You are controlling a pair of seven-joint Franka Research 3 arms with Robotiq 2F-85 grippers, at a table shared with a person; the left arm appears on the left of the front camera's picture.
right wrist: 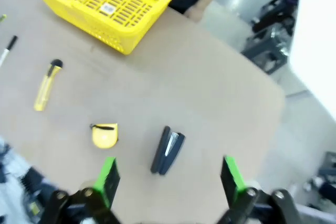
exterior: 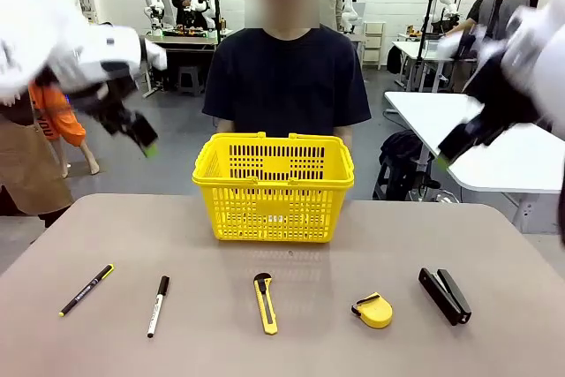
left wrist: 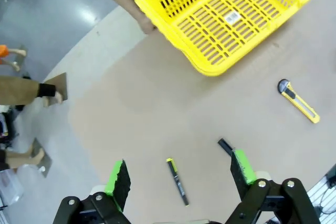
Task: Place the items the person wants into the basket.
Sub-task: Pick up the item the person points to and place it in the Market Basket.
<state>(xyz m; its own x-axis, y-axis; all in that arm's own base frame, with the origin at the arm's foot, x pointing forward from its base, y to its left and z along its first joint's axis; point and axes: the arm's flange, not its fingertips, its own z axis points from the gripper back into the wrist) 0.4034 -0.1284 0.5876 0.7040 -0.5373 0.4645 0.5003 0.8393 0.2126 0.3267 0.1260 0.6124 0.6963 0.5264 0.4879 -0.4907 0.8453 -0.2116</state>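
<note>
The yellow basket stands mid-table in front of the person in a navy T-shirt. Along the near edge lie the white marker, the yellow utility knife and the yellow-black tape measure. My left gripper hangs open, high above the table's left side. My right gripper hangs open, high on the right. Below the open left gripper, its wrist view has the marker's cap, the knife and the basket. Under the open right gripper lie the tape measure and the stapler.
A black pen with a yellow tip lies at the far left of the row, and a black stapler at the far right. The person's hand rests by the basket's far side. A white table stands behind on the right.
</note>
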